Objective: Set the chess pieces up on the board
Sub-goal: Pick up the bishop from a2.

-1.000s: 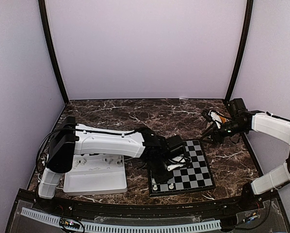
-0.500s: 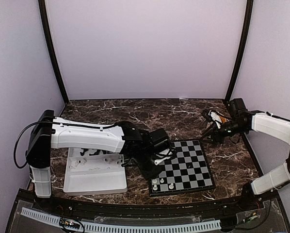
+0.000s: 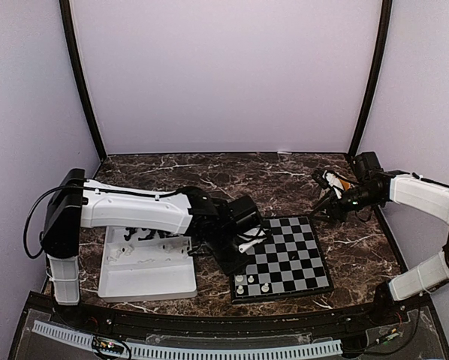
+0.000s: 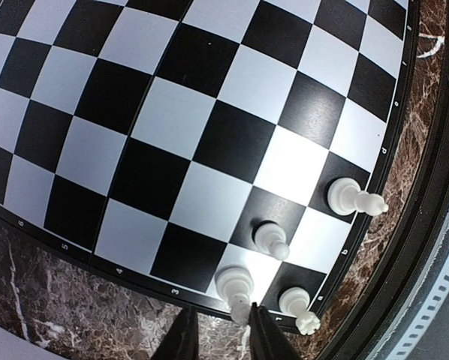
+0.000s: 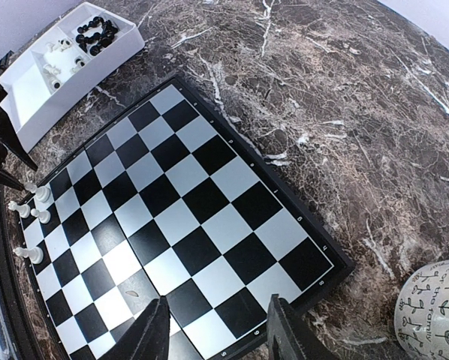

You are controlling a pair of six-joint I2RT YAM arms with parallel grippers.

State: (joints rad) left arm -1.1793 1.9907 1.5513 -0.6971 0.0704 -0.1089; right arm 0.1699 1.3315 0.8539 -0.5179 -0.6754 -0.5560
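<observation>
The board (image 3: 284, 255) lies flat on the dark marbled surface (image 3: 209, 176), all its black and pale squares bare apart from one corner. Four white chess pieces (image 4: 271, 240) stand upright in the board's near-left corner as the top camera sees it, each on its own square in the two rows closest to that edge, near one another but not touching.

The left gripper (image 4: 223, 341) hangs above the board's left edge, close to that corner. Its fingers are only a narrow gap apart. Marble and the tip of the nearest white piece show through the gap from below, and nothing is clamped between them.

The right gripper (image 5: 218, 334) is raised over the board's far-right corner and tilted down towards the squares. Its fingers are about half open and carry nothing.

A white rectangular tray (image 5: 89, 86) sits just off the board's left side, divided into compartments. The compartment farthest from the board's near edge holds a heap of black chess pieces (image 5: 97, 28). The next compartment holds a few loose white ones, some lying on their sides.

A white mug (image 5: 435, 307) with a dark leaf pattern and some lettering stands on the surface beyond the board's far-right corner, apart from its border.
</observation>
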